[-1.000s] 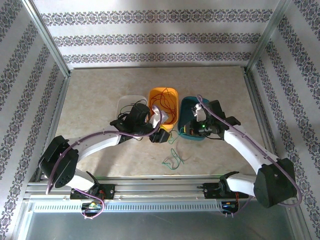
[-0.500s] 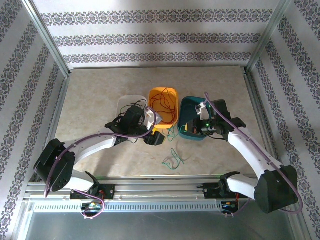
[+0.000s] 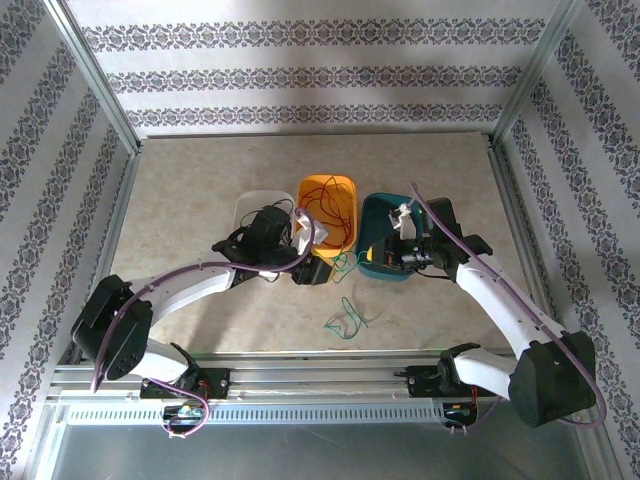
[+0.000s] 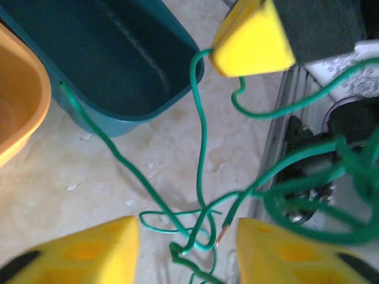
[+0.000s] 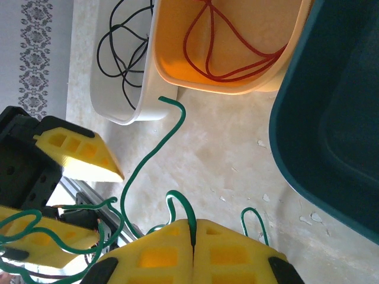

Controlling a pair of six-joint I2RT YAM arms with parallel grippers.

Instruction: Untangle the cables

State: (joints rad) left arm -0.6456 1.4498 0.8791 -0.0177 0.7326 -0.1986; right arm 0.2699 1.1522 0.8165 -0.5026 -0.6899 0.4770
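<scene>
Cables (image 4: pixel 198 136) — black in white tub (image 5: pixel 141 94), red in orange tub (image 5: pixel 177 62), green outside.

- Left arm (image 3: pixel 190 285) stretched forward and inward, wrist turned toward the right arm.
- Left gripper (image 4: pixel 188 251): jaws apart, clear gap between the yellow fingers.
- Right arm (image 3: pixel 500 300) bent at the elbow, angled in toward the left.
- Right gripper (image 5: pixel 192 236): fingers pressed together, pinching a green cable (image 5: pixel 155 145).
</scene>
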